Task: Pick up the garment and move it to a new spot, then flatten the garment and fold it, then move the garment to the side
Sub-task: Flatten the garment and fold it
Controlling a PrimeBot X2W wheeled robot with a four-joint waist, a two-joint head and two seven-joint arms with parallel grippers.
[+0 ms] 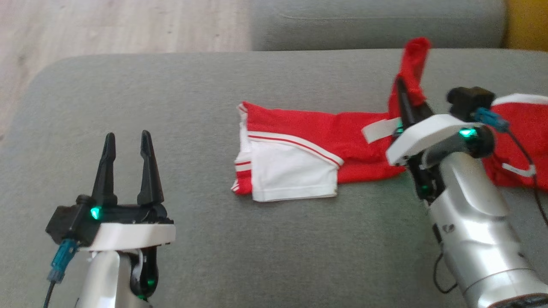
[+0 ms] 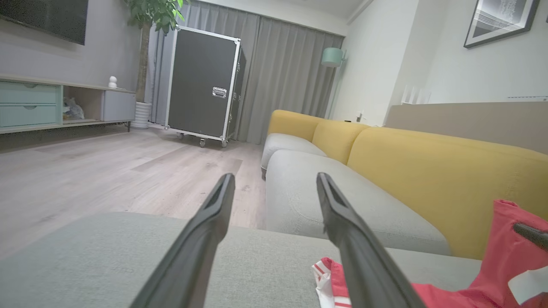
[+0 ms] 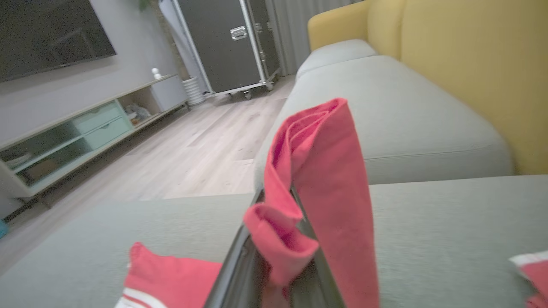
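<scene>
While half-aloft, garment (image 1: 308,124) in right gripper (image 1: 406,92)

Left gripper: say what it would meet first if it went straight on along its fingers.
Nothing close: the open left gripper points over the grey cushion, garment off to its right. Past the cushion's edge, likely the wooden floor by the next seat; depth unclear.

Right tool (image 3: 277,214), seen along its two dark fingers, clamped on a fold of the red garment (image 3: 329,171). The fold stands upright between the jaws and drapes over them. More of the red cloth, trimmed in white, lies on the grey cushion (image 3: 428,222) at lower left and at the right edge. Background: yellow backrest (image 3: 462,64), wooden floor (image 3: 205,149), black wheeled case (image 3: 222,42), low cabinet (image 3: 85,128), dark wall screen (image 3: 43,34).
</scene>
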